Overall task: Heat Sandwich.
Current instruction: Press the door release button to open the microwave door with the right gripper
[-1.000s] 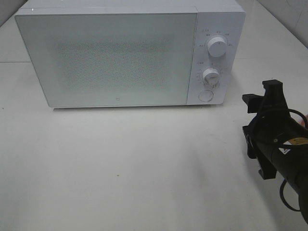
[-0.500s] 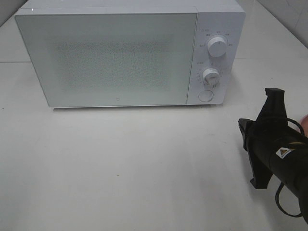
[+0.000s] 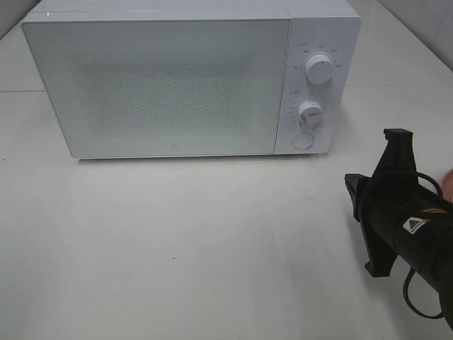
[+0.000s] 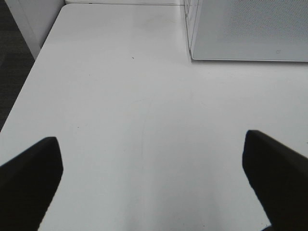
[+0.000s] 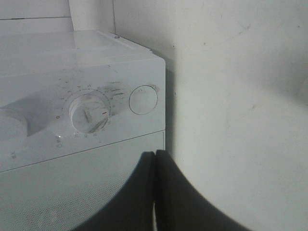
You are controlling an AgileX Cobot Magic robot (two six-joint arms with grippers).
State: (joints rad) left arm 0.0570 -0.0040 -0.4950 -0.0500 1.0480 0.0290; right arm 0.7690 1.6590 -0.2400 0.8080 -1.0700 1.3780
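White microwave oven point(image 3: 191, 78), door point(image 3: 141, 106) shut, on a white table point(image 3: 177, 248). No sandwich in any view; perhaps behind the frosted door, impossible to tell. Right gripper point(image 5: 155, 161) pinched closed and empty, just right of the oven's control panel point(image 3: 322, 92), pointing toward its round button point(image 5: 143, 100). Left gripper point(image 4: 150, 137) spread wide, empty, off the oven's left front corner. Likely hazards: nudging the lower dial point(image 5: 88, 111) beside that button, shoving the oven backward, swinging the door into the left gripper.

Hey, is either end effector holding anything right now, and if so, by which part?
Nothing is held. The left end effector is open above the table; the right end effector is shut on nothing, facing the microwave.
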